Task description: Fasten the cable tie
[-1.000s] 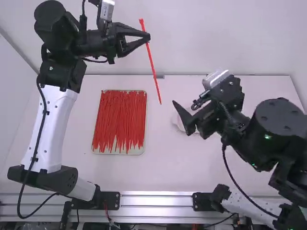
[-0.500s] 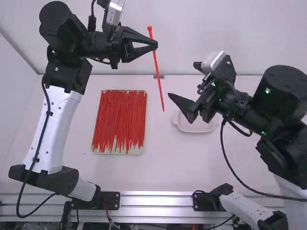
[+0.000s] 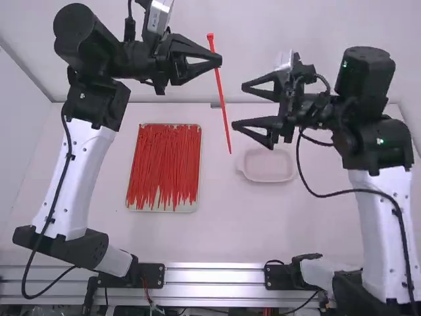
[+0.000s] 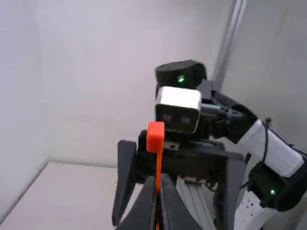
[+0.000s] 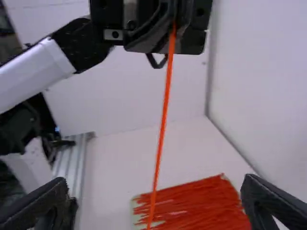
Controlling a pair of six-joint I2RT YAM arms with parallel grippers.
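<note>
White links (image 3: 75,174), black joints (image 3: 75,26) and cables (image 3: 308,174), black left gripper (image 3: 219,61) and right gripper (image 3: 239,105)

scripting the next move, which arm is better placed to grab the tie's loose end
Right. The left end effector is shut on the cable tie near its head, so it's busy. The right end effector is open and empty, facing the tie's dangling tail.

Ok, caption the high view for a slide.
Left gripper holds a red cable tie by its head end above the table; the open right gripper faces it from the side.
</note>
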